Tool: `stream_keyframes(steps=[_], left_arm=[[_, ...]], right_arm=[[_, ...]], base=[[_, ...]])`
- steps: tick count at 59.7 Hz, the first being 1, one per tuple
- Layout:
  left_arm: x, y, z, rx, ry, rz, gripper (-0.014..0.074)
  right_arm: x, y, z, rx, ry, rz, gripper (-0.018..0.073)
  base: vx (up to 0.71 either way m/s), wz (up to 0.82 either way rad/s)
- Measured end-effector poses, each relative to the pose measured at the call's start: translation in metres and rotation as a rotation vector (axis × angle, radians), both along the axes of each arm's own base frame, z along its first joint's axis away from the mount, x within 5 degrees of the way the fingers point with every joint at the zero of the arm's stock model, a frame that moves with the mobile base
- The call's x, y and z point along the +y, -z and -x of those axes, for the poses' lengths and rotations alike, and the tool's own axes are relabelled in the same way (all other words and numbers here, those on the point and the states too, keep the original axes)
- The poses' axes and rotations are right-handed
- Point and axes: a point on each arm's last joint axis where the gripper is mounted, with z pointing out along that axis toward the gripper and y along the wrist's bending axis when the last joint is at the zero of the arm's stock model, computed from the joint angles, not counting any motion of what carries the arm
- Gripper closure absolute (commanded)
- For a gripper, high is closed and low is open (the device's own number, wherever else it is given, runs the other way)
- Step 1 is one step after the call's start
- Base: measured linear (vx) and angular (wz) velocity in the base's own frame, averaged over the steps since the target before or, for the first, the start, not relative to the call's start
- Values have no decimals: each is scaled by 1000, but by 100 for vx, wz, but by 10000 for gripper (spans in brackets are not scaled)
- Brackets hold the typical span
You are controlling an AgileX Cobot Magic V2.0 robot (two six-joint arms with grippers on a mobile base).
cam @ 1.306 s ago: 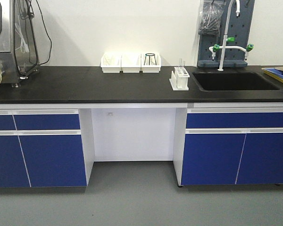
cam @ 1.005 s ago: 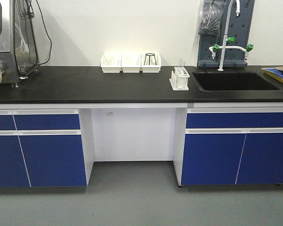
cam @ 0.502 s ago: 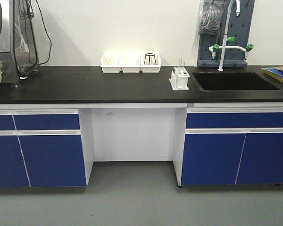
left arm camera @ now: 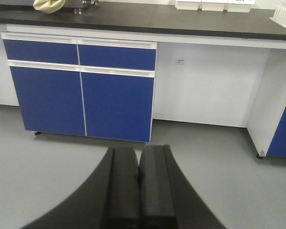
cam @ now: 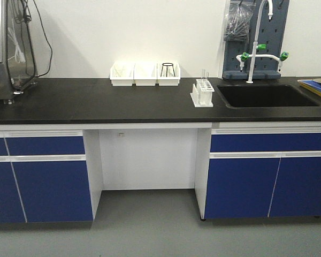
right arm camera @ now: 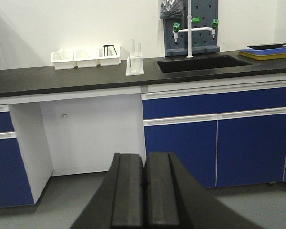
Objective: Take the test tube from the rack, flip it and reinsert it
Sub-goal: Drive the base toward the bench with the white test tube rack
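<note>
While both of my arms hang low in front of the bench, my left pincer (left arm camera: 139, 160) shows its two black fingers pressed flat together, gripping nothing. My right pincer (right arm camera: 144, 164) is closed the same way and is just as empty.

The small white plastic test tube rack (cam: 202, 93) stands on the long black countertop (cam: 96, 100), just left of the sunken black sink (cam: 267, 95) and well apart from both pincers. The slim clear glass test tube (cam: 204, 76) stands upright in the rack, its rim above the top plate.

Behind the rack and to its left, three white rectangular bins (cam: 144, 75) sit in a row against the wall. The rightmost one holds a black wire frame (cam: 167, 69). A white gooseneck faucet with green handles (cam: 257, 53) rises behind the sink in front of a grey pegboard (cam: 278, 32). A blue tray with a yellow rim (cam: 316, 87) lies at the counter's far right. Below the counter are blue cabinet doors (cam: 246, 184) and a white knee recess (cam: 147, 158), over grey floor (cam: 150, 230). Between my pincers and the rack lie only the floor and the counter's front edge.

The tube is faint against the white wall, and I cannot tell which hole it sits in or how many tubes there are. From my left wrist, the rack is a sliver cut off at the upper right corner. A metal-framed apparatus (cam: 10, 48) is cropped by the left edge.
</note>
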Motion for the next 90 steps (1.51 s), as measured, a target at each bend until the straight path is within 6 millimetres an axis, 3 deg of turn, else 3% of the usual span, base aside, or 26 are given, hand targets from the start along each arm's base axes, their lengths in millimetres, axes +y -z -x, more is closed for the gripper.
stream_keyframes(steps=[90], left_arm=[[0, 0, 0, 0, 0, 0, 603]], right_arm=[[0, 0, 0, 0, 0, 0, 568]], base=[[45, 0]])
